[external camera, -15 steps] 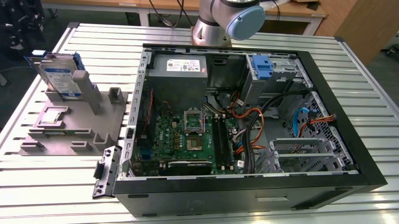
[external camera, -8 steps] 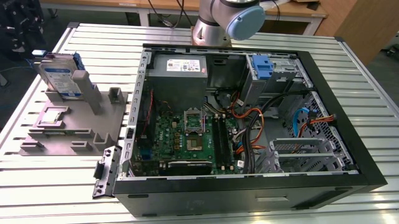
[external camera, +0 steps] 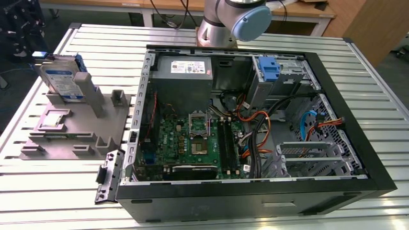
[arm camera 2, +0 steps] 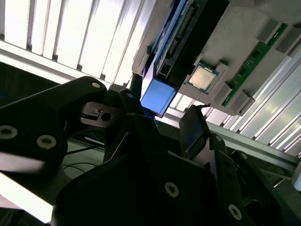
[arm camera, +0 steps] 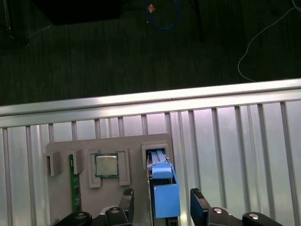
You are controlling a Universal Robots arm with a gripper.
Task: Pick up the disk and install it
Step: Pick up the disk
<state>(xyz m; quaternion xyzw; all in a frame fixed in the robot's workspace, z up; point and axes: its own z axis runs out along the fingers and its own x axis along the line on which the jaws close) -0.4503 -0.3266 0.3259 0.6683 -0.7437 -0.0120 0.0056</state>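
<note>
Disk (external camera: 62, 80) stands on edge in a slot of the grey fixture (external camera: 70, 139), at the exterior view's left on the slatted tabletop (external camera: 268, 36); well apart from the uncovered computer case (external camera: 357, 158).

Step in hand, as I judge it: the approach for the pick. To do it well: keep the disk centred in the gap; come down straight along the slot; clamp across the flat metal faces, not the springy blue tab; lift vertically so nothing binds in the fixture; stay off the CPU (arm camera: 106, 165) in the neighbouring pocket.

In the first wrist view the end effector (arm camera: 162, 197) hangs right over the disk's upper edge; fingers (arm camera: 127, 200) spread wide, holding nothing; one to each flank of the blue bracket (arm camera: 165, 200); a gap on either side, no contact that I can make out.
</note>
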